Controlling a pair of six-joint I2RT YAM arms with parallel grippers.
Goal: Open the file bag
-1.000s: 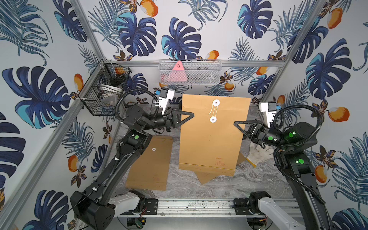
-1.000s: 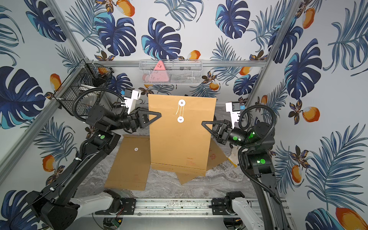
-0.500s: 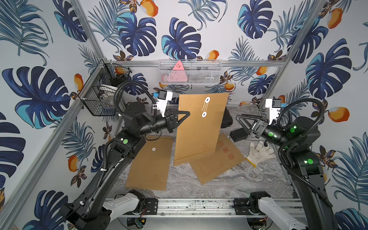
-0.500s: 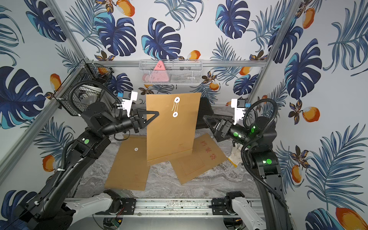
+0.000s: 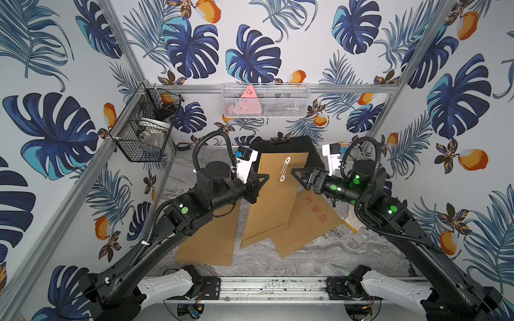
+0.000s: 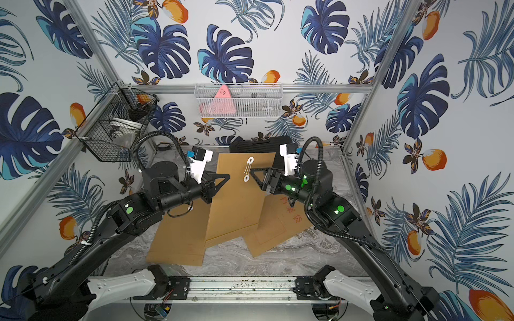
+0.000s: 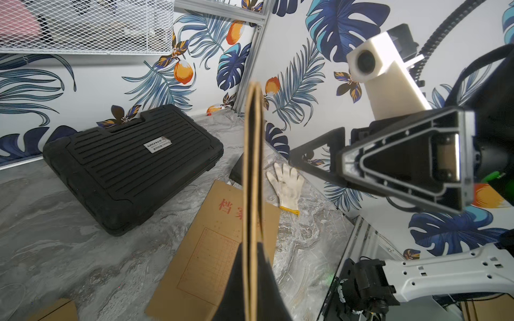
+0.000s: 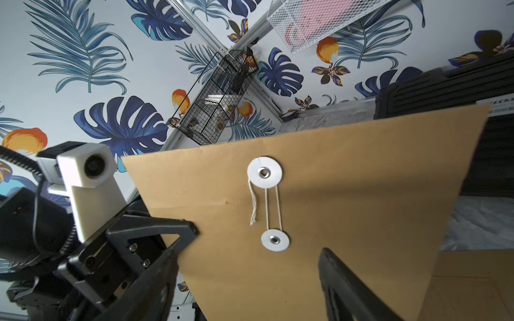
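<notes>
The file bag [image 5: 274, 200] [image 6: 236, 200] is a brown kraft envelope standing upright over the table. My left gripper [image 5: 262, 178] [image 6: 226, 176] is shut on its left edge. The left wrist view shows it edge-on [image 7: 251, 166] between the two fingers of that gripper [image 7: 251, 244]. Near the top of the bag, a white string [image 8: 272, 208] runs between two white discs [image 8: 264, 173] [image 8: 274, 240]. My right gripper [image 5: 293, 171] [image 6: 251, 172] [image 8: 249, 253] is open just in front of this closure, holding nothing.
Two more brown envelopes lie flat, one plain [image 5: 208, 239] and one with red characters [image 5: 308, 222]. A black tool case [image 5: 314, 147] [image 7: 133, 164] sits behind the bag. A white glove [image 7: 286, 183] lies at the right. Wire baskets [image 5: 144, 133] [image 5: 264, 101] hang on the walls.
My right gripper let go of the bag's right edge, opened and moved in front of the string closure. My left gripper kept its hold and swung the bag lower and further back.
</notes>
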